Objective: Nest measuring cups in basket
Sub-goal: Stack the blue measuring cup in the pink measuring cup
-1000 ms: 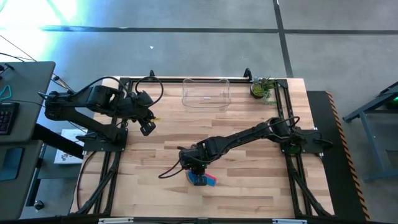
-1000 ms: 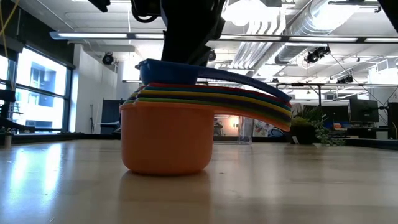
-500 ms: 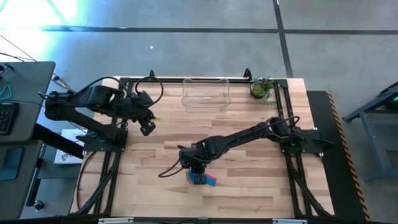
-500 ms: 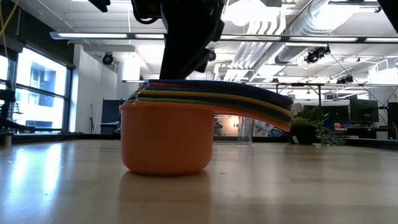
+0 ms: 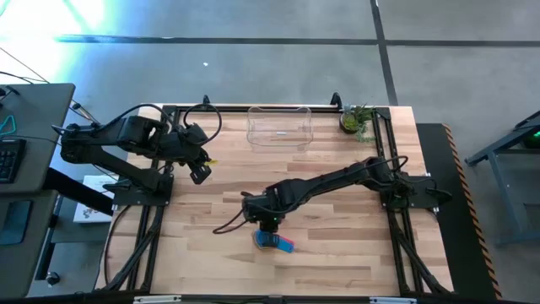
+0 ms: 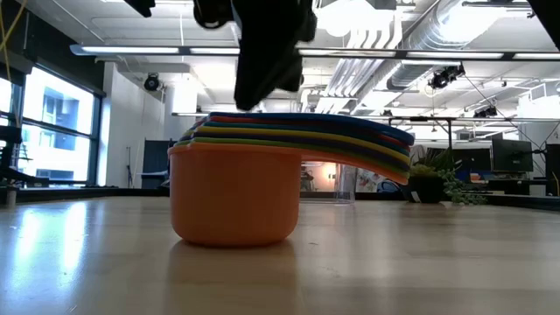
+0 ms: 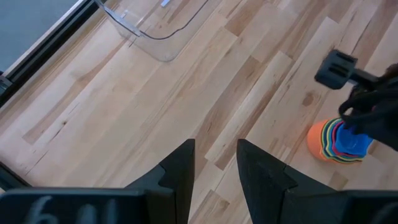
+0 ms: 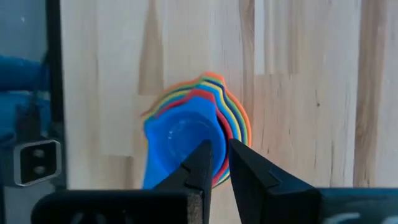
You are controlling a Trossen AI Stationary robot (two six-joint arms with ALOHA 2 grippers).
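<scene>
The measuring cups (image 5: 272, 242) stand nested in one stack near the table's middle, toward its near edge. The orange cup (image 6: 234, 197) is at the bottom, resting on the wood. The blue cup (image 8: 183, 140) is on top, and the handles fan out to one side. My right gripper (image 8: 221, 163) hovers just above the stack (image 6: 289, 131), pointing down, its fingers a narrow gap apart and touching nothing. My left gripper (image 5: 201, 173) waits open over the table's left side. The clear basket (image 5: 279, 127) stands at the far edge, with no cup in it.
A small potted plant (image 5: 356, 120) sits at the far right corner, beside the basket. Black frame rails (image 5: 384, 160) run along the table's sides. Bare wood (image 7: 186, 93) lies between the stack (image 7: 336, 140) and the basket (image 7: 155, 25).
The blue cup, held slightly above the stack a second ago, has dropped into it and now sits nested on top. My right gripper has since risen a little, clear of the cups.
</scene>
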